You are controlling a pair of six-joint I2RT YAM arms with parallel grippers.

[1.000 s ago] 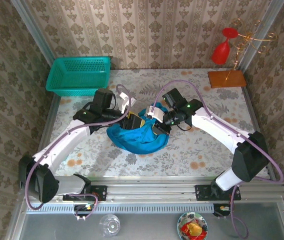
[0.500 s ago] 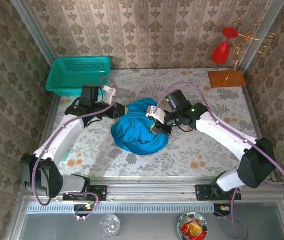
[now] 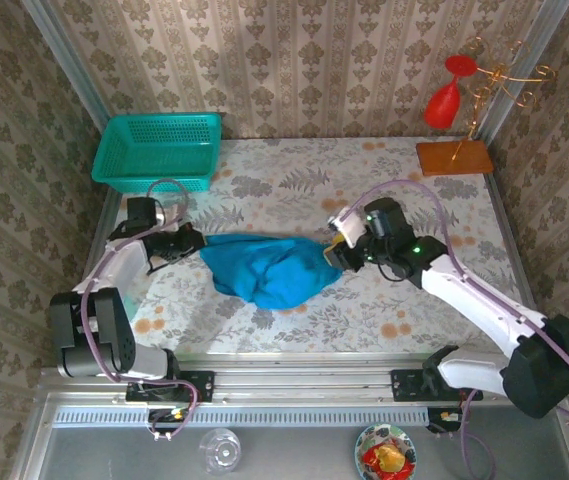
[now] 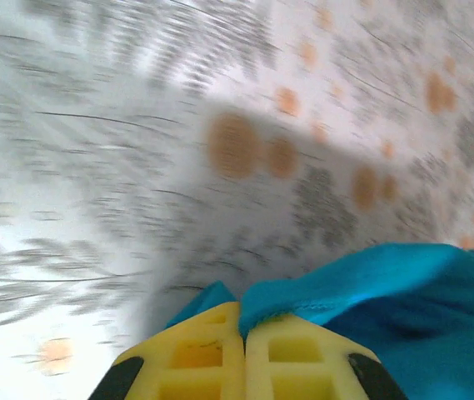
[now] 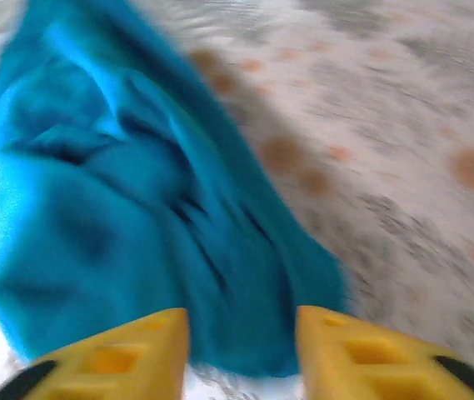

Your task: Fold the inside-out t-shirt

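Containers first; one teal mesh basket (image 3: 154, 150) sits in the far left corner of the counter (image 3: 394, 190), its mesh floor showing across the whole inside; past the counter's near edge, lower down, one clear glass (image 3: 219, 450) stands upright, contents not readable; near it to the right, one small bowl (image 3: 386, 455) holds something red and yellow, too small to name. Counts: one basket, one glass, one bowl, one t-shirt, two claws, one red goblet (image 3: 444, 100), one gold wire stand (image 3: 489, 80) on one wooden base (image 3: 454, 157); the goblet hangs tilted from the stand at the far right corner. The t-shirt (image 3: 269, 268) lies bunched mid-counter, nearer the near edge than the far one, drawn out into a long lump between the two claws; teal-blue, wrinkled, no print seen. Left claw (image 3: 189, 243) is at the shirt's left end, toward the counter's left edge; in the left wrist view this claw (image 4: 243, 321) has its yellow fingers (image 4: 195, 350) pressed together, pinching a hemmed edge of the blue cloth (image 4: 403, 308). Right claw (image 3: 336, 252) is at the shirt's right end; in the right wrist view that claw (image 5: 238, 317) has its yellow fingers (image 5: 120, 354) standing apart, the cloth (image 5: 120, 192) lying ahead of and between them, not pinched; both wrist views are blurred.
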